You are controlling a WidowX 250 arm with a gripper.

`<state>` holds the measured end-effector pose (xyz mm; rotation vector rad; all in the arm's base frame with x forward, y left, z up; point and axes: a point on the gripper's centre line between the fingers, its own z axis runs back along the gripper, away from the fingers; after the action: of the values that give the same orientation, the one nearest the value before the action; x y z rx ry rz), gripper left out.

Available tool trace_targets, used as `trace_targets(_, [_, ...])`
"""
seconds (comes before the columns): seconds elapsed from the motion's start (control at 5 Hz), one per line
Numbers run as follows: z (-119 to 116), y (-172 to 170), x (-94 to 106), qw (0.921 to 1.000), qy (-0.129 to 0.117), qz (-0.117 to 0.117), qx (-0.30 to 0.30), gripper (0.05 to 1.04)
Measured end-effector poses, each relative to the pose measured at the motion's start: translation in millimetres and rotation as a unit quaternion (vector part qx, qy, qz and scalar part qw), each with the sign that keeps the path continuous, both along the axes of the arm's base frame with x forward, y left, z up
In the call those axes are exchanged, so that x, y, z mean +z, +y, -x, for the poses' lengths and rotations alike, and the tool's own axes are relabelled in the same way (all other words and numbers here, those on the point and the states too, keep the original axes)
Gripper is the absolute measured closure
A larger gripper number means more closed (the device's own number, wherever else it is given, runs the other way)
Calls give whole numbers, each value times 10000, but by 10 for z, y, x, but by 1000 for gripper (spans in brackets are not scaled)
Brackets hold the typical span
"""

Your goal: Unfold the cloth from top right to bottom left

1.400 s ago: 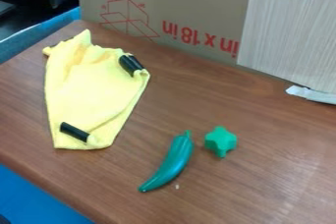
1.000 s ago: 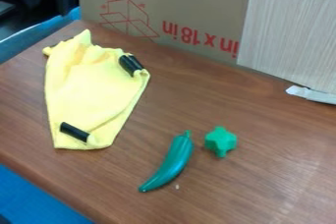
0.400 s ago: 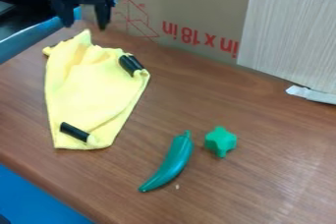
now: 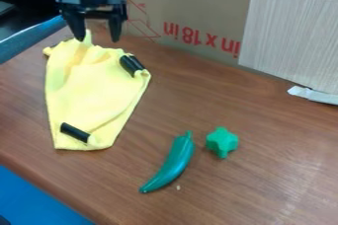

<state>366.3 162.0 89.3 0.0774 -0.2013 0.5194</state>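
Camera view, upper left: the black gripper [image 4: 98, 41] hangs with its 2 fingers pointing down and well apart, nothing held between them. Just below it lies the yellow cloth [image 4: 92, 88], on the left part of the brown table [image 4: 257, 184]. From here 1 finger overlaps the peak at the cloth's far edge, the other is near the same edge farther right; whether either touches the fabric I can't quite tell at this angle. The cloth is rumpled along that far edge and narrows toward the near end. It carries 2 dark pieces [image 4: 131, 64] side by side at its upper right and 1 dark piece [image 4: 74, 132] at its lower left.

As for writing, the cardboard [image 4: 198, 2] behind the table bears a line of red print [image 4: 203, 39] (upside down, as it happens), with part of a red line drawing [image 4: 137, 20] to its left. A pale striped panel [image 4: 290, 31] stands in front of the cardboard at the right, a whitish strip [image 4: 314, 94] by its lower edge. Nearer the camera lie a long, curved green toy [image 4: 173, 164] and, just right of it, a green star-shaped toy [image 4: 222, 141].
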Motion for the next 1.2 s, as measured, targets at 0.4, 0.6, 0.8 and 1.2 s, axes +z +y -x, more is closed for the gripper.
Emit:
trace_targets(0.4, [-95, -165, -269, 9994, -57, -80, 323, 83])
trace_targets(0.6, [-125, -236, -412, 9985, 73, -86, 527, 83])
trace_targets(0.8, [-217, -295, -470, 9979, 68, -154, 625, 83])
trace_targets(1.2, [-311, -261, -620, 9958, 209, -247, 854, 127])
